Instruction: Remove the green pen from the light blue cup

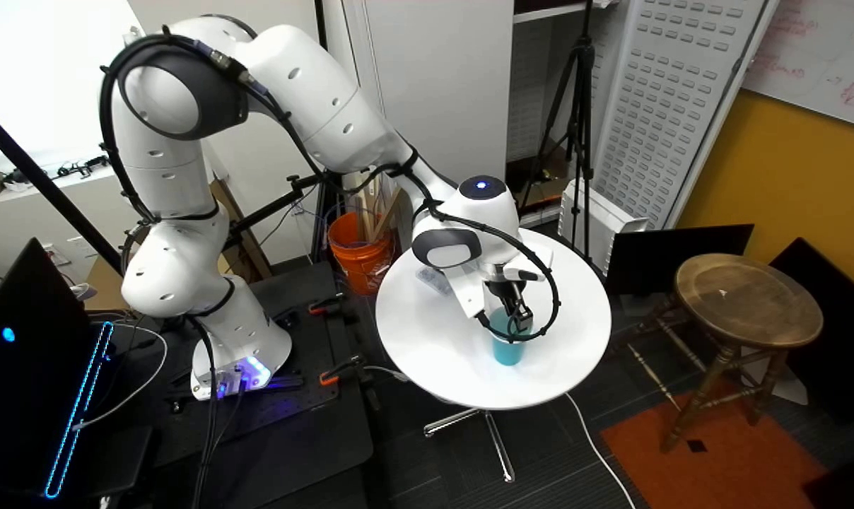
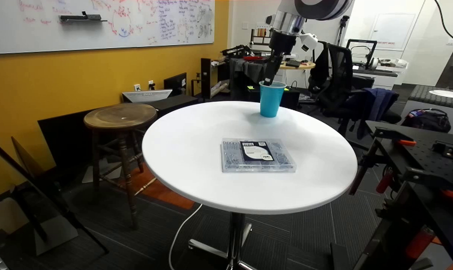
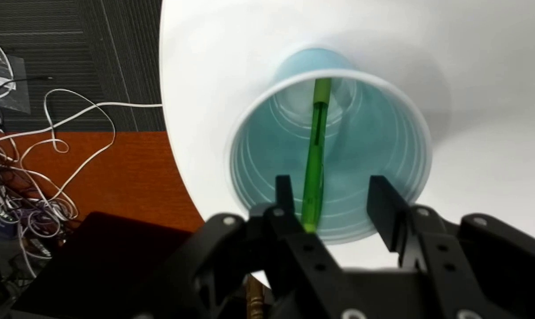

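Claw point(image 3: 331, 195) nearest in wrist view: released, its fingers spread apart. Green pen point(image 3: 315, 164) leans inside the light blue cup point(image 3: 360, 155), upper end toward the claw. Seen from the wrist, that end lies between the two fingers, just beside one and farther from the other; cannot tell whether it touches. Cup upright on the white desk point(image 2: 192, 150); in an exterior view, fingertips at its rim. Plastic case point(image 2: 256, 155) also on the desk, apart from the cup.

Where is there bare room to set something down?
The white table is bare between the clear case and light blue cup, and from case to rim. Crowded: the cup's mouth, with the gripper and green pen.
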